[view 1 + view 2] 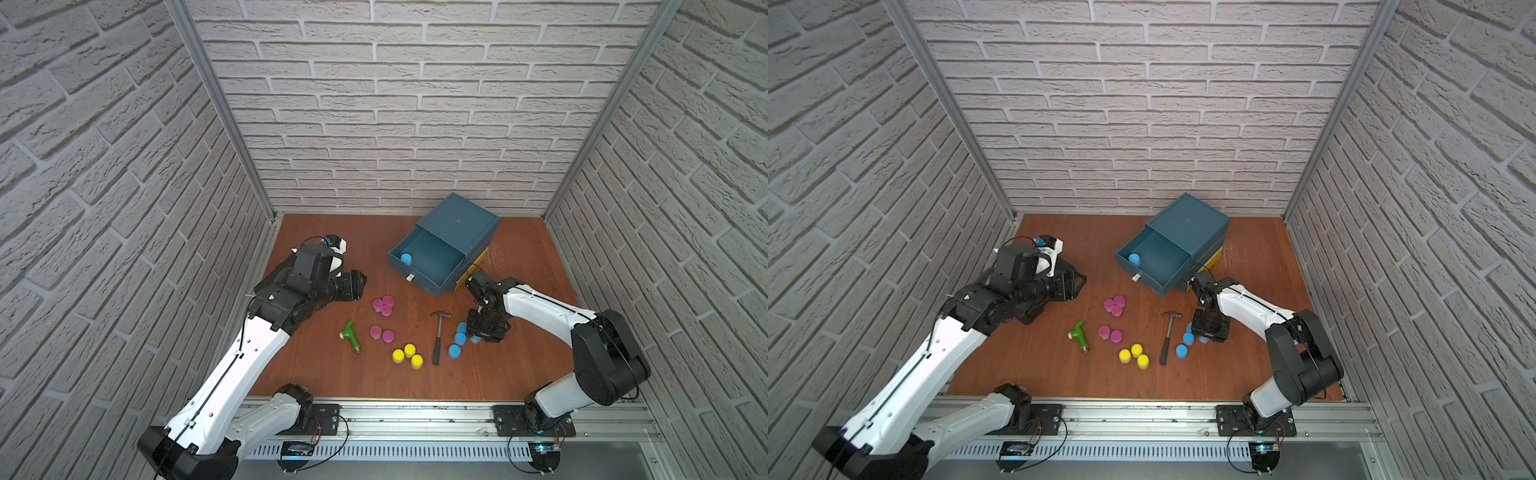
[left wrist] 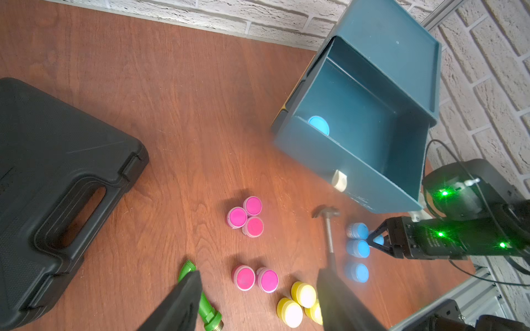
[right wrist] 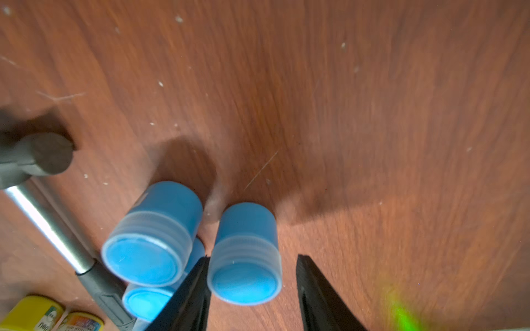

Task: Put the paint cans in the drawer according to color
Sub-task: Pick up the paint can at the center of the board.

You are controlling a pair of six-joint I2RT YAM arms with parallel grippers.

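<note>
**Right pincer set around a blue paint can; one can stored**

In both top views the teal drawer (image 1: pixel 438 259) stands pulled out, right of the frame's centre, with a stored blue can (image 1: pixel 406 258) in its left corner. Lower right of centre on the table (image 1: pixel 332 374), beside the hammer (image 1: pixel 438 338), the right pincer (image 3: pixel 252 258) points down over the remaining blue group. Its jaws stand narrow on either side of the target blue can (image 3: pixel 246 229). One finger is at the can's wall and the other shows a gap, so the can is not yet gripped. The neighbouring blue cans (image 3: pixel 152 229) stand just beside it. The left pincer (image 1: pixel 358 286) hangs wide and empty at centre left. The pink cans (image 1: pixel 383 305) and yellow cans (image 1: pixel 409 355) stand in the middle.

The step in hand appears to be picking the second blue can. The next move calls for a firm close without toppling the neighbours, then a lift and a carry up-frame into the drawer.
</note>
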